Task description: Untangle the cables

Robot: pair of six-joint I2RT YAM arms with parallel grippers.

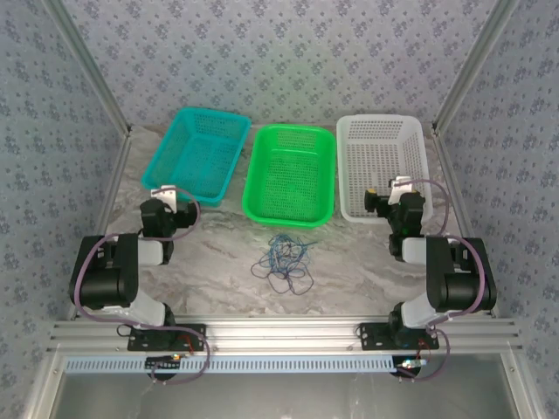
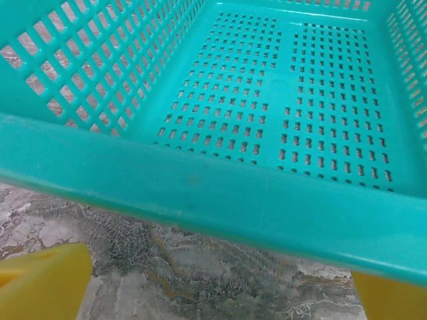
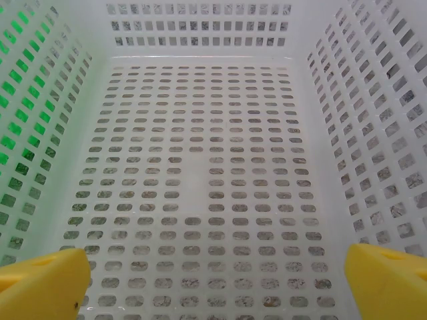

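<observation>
The cables (image 1: 281,259) were seen in a loose tangle of blue and dark loops on the marbled bench (image 1: 367,262), in the lower middle of the top view. They lay just below the green basket (image 1: 293,128) and were touched by neither claw. The left claw (image 2: 217,277) was spread wide and empty. Its yellow fingers (image 2: 43,283) were seen at the lower corners of the left wrist view, just short of the near rim of the teal basket (image 2: 200,193). The right claw (image 3: 213,260) was likewise spread wide and empty, pointed into the white basket (image 3: 200,40) at the right of the top view.
</observation>
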